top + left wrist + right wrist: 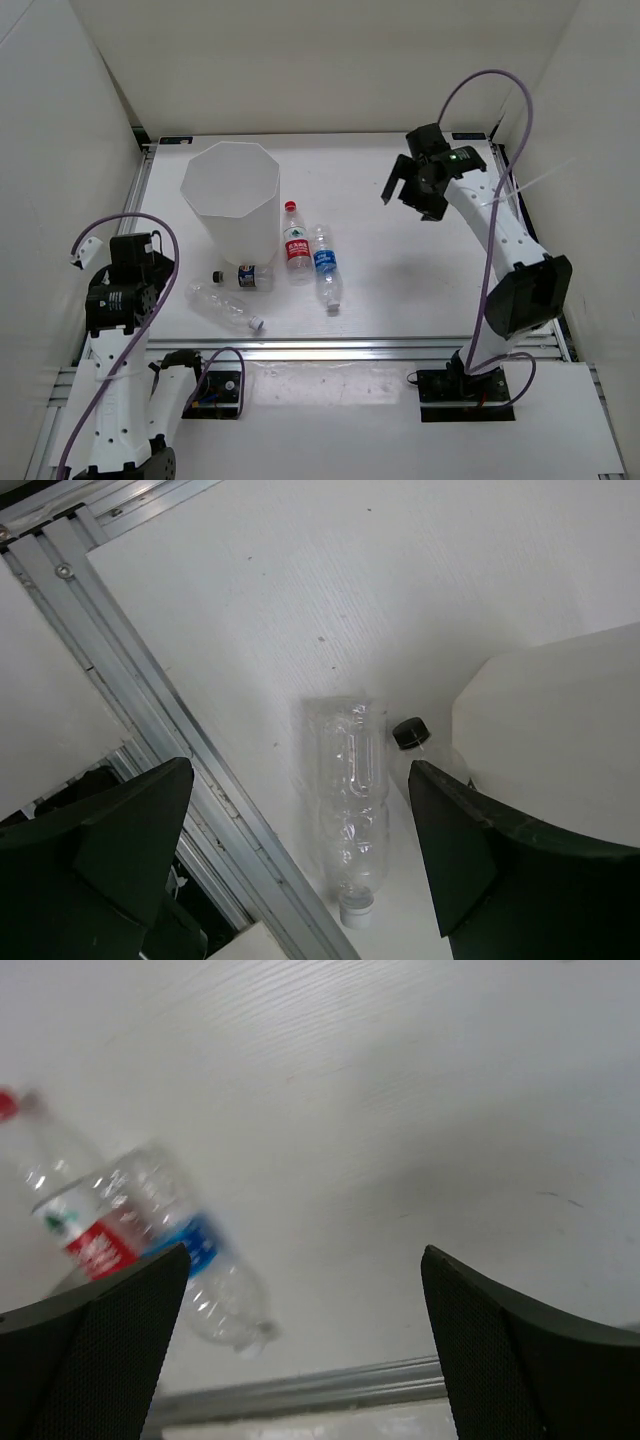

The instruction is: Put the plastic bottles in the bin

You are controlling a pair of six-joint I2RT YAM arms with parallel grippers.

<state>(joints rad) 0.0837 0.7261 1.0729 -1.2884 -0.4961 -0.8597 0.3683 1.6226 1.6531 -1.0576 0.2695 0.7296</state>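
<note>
Left arm (112,390) stood folded upright near its base, left gripper (298,768) gaped wide, empty; right arm (497,232) stretched far forward, right gripper (305,1251) gaped wide, empty

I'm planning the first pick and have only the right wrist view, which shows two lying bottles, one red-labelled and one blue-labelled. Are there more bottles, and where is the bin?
Observer: The bin stands upright just left of your red-labelled bottle.
Operator: Any other bottles?
Observer: A dark-capped bottle lies right at the foot of the bin, on its near side.
Operator: Is that all?
Observer: No. An unlabelled bottle with a white cap lies nearer the arm bases, beside the dark-capped one. The left jaws stand open and empty, off to its left.
</note>
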